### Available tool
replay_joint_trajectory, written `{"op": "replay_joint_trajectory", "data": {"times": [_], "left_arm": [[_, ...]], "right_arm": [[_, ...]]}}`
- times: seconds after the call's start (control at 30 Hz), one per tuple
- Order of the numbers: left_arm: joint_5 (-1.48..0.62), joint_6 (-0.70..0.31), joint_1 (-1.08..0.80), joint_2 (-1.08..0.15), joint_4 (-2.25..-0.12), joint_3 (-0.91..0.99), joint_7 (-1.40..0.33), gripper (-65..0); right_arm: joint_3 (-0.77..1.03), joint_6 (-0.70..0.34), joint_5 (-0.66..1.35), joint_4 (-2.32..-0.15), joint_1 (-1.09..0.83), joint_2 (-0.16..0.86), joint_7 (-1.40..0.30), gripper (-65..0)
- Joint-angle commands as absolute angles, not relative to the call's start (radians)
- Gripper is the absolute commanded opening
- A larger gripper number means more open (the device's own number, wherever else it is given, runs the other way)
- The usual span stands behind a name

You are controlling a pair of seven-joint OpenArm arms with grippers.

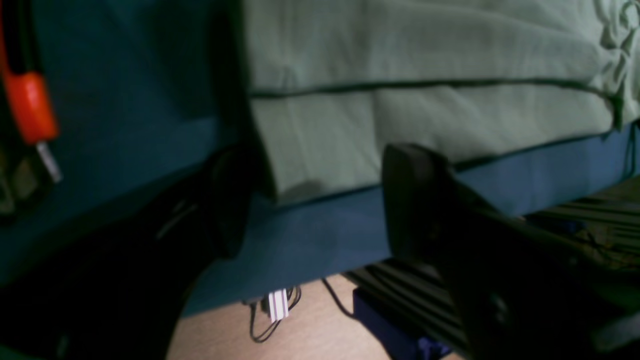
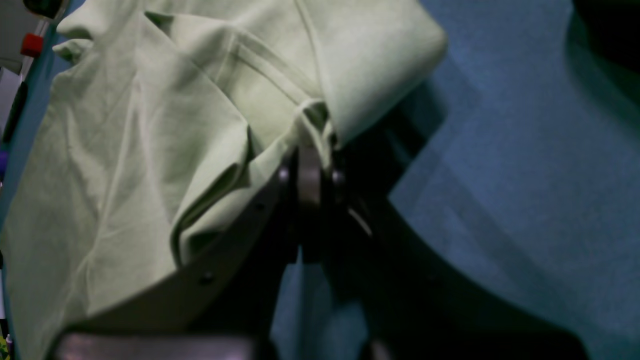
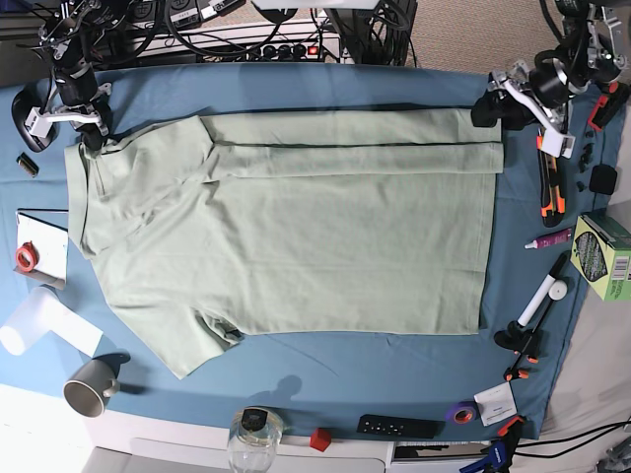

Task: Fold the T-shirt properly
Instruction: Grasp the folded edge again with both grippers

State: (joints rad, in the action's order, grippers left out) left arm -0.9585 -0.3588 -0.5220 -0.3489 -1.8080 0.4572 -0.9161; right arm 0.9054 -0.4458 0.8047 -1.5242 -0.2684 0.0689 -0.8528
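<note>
The pale green T-shirt (image 3: 296, 246) lies spread flat on the blue table cloth (image 3: 325, 84), its far long edge folded over into a band (image 3: 345, 143). At the far left corner my right gripper (image 3: 92, 136) is shut on a bunched bit of the T-shirt (image 2: 165, 125); its fingertips (image 2: 310, 150) pinch the hem. My left gripper (image 3: 490, 110) stands open at the far right corner. In the left wrist view its dark fingers (image 1: 415, 200) straddle the folded corner of the T-shirt (image 1: 320, 140) without closing on it.
A mug (image 3: 87, 386), a glass jar (image 3: 254, 434), a red cube (image 3: 319, 439) and a remote (image 3: 399, 427) line the near edge. Orange-handled tools (image 3: 549, 192), a marker (image 3: 544, 296) and a green box (image 3: 603, 256) sit at the right. Cables and a power strip (image 3: 286, 49) run behind.
</note>
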Motion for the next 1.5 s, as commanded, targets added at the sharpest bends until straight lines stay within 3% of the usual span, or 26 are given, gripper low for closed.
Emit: {"op": "replay_joint_trajectory", "data": {"times": [0.0,0.1,0.13,0.27,0.33,1.47], "left_arm": [[-0.951,-0.355,-0.517,-0.360,-1.818,0.459,-0.923,-23.7],[-0.943,-0.356,-0.512,-0.360,-1.818,0.459,-0.918,-25.0],[-0.943,-0.356,-0.513,-0.360,-1.818,0.459,-0.917,-28.5],[-0.943,-0.363,-0.513,-0.360,-1.818,0.459,-0.905,-56.2],[-0.943,-0.363,-0.512,-0.360,-1.818,0.459,-0.897,-62.8],[-0.982,-0.446,-0.599,-0.469,-1.819,0.464,-0.970,-65.0]], "right_arm": [[0.904,-0.451,0.794,-1.536,-0.269,0.081,-0.860,-65.0],[0.904,-0.451,0.792,-1.536,-0.269,0.081,-0.860,-65.0],[0.904,-0.451,0.792,-1.536,-0.269,0.081,-0.860,-65.0],[0.904,-0.451,0.792,-1.536,-0.269,0.081,-0.860,-65.0],[0.904,-0.451,0.792,-1.536,-0.269,0.081,-0.860,-65.0],[0.905,-0.453,0.849,-1.537,-0.495,0.128,-0.916,-65.0]]}}
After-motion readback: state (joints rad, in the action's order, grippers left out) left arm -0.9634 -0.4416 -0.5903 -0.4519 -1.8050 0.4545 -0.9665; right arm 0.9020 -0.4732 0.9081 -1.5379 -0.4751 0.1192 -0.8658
